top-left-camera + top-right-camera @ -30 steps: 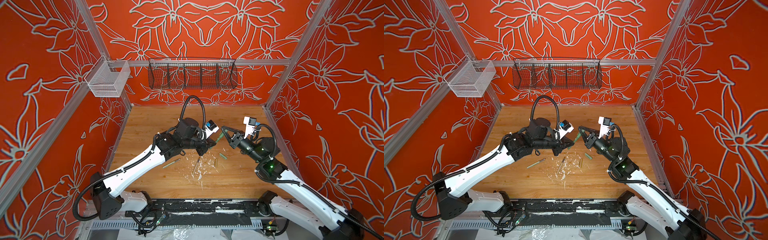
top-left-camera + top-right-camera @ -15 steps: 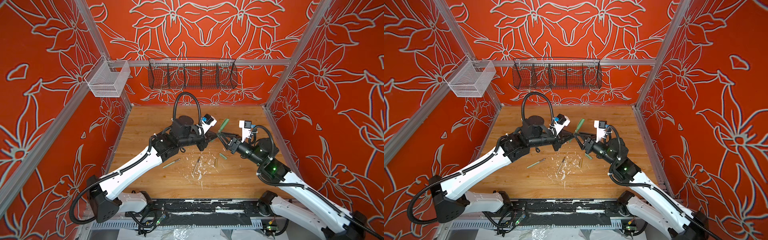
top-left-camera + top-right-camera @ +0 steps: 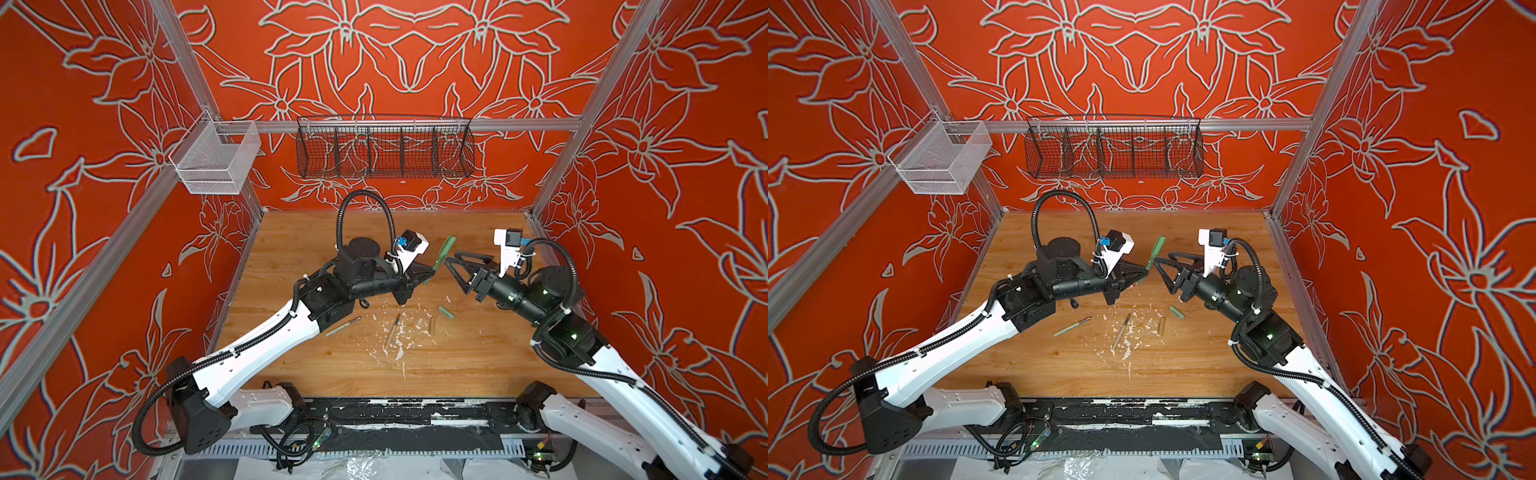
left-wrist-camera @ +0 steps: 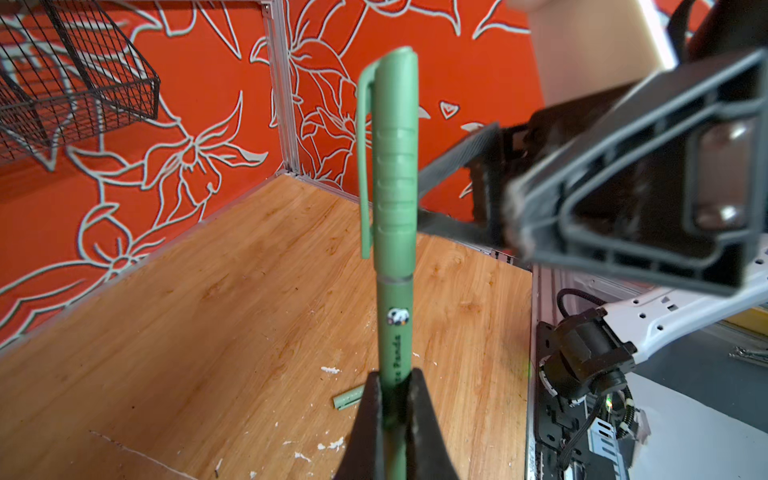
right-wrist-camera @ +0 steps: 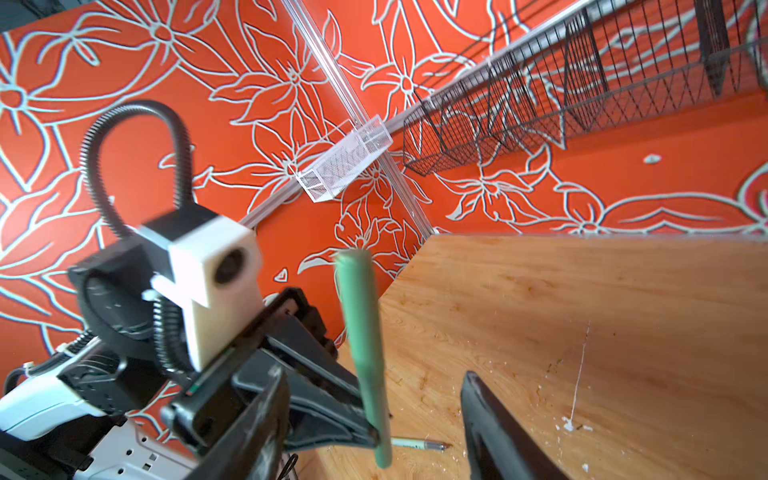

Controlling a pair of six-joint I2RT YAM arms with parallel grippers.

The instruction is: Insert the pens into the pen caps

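right claw [image 3: 452,259]: spread and empty. A second ago it was closed at the pen's upper end; now it stands just beside the pen, not touching.
left claw [image 4: 392,399]: pinching the lower barrel of the dark green pen [image 4: 395,332], as it was a second ago.
dark green pen: in the air, tilted, over the middle of the wooden table [image 3: 311,249], leaning toward the far edge.
dark green cap [image 4: 395,166]: seated on the pen's upper end with its clip along the side. The left wrist view shows the seam closed.
change: the right claw has let go and drawn back, and the cap stays on unaided.
meaning: the first pair looks finished, two remain.
loose pens: pale green pen [image 3: 343,327] toward the left edge and tan pen [image 3: 392,330] mid-table, both uncapped.
loose caps: tan cap [image 3: 431,325] and pale green cap [image 3: 444,312] lie just right of the tan pen, among white flecks [image 3: 399,353].
next, probably: bring the right claw back to the cap and close it there, with the left claw still holding the pen up.
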